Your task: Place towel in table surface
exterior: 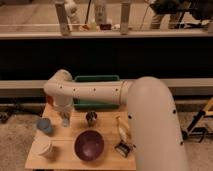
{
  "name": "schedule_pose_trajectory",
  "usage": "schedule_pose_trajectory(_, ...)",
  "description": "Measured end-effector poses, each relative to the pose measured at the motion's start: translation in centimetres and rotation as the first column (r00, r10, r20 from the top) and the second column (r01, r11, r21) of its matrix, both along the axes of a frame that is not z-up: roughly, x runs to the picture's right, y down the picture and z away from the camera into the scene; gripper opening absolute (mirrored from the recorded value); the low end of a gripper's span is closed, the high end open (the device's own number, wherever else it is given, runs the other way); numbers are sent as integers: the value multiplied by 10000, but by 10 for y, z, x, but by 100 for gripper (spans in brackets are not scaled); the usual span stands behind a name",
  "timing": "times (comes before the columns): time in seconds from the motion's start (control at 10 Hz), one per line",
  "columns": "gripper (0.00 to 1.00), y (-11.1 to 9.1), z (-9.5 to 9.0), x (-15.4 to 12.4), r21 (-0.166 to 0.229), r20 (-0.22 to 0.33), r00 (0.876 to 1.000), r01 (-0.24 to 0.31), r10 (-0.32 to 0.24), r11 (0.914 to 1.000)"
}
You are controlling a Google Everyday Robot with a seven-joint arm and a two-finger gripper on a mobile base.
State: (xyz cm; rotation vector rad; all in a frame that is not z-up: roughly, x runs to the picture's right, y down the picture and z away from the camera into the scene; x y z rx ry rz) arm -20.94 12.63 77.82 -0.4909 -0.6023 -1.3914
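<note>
Gripper hangs low over the table beside a bluish cup, perhaps; grip unclear.

You get dim, warm indoor light, mostly from above. Brightest thing in view: white arm, upper curve far from washed out. Dark band behind table nearly black, no detail for you there. Table evenly lit, tan, no glare. Bowl dark inside. Gripper hangs over table's left part, below arm's bend, dull grey against wood.
</note>
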Motion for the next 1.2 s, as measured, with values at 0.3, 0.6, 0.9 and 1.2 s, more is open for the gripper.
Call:
schedule_pose_trajectory(0.3, 0, -26, -49, 3, 661, 578, 9983, -131, 93, 9977)
schedule_pose_trajectory(0.6, 0, -33, -79, 2, 954, 1352, 9907, -266, 135, 9951)
schedule_pose_trajectory(0.9, 0, -25, -68, -3, 726, 1593, 9872, -160, 42, 9972)
schedule_pose_trajectory(1.2, 0, -12, -41, -5, 404, 1593, 9872, -58, -7, 9992)
